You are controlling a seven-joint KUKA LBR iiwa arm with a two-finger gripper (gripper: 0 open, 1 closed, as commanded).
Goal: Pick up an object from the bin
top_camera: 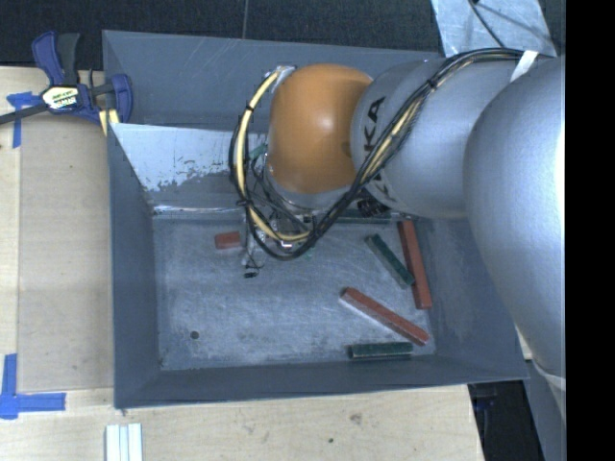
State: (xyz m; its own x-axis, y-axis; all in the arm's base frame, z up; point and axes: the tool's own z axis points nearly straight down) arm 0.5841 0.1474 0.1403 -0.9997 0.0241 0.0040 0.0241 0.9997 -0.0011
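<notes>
My gripper point(252, 265) reaches down into the back left part of the bin, mostly hidden under the arm's orange cover. A small red-brown block point(228, 241) lies on the bin floor just left of it, close to the tip but apart from it. I see nothing held in the gripper.
Toward the right of the bin lie several flat sticks: a red-brown one point(384, 316) lying diagonally, a dark green one point(381, 351) by the front wall, another dark green one point(389, 259) and a red-brown one point(416, 263) near the right wall. The arm covers the back right.
</notes>
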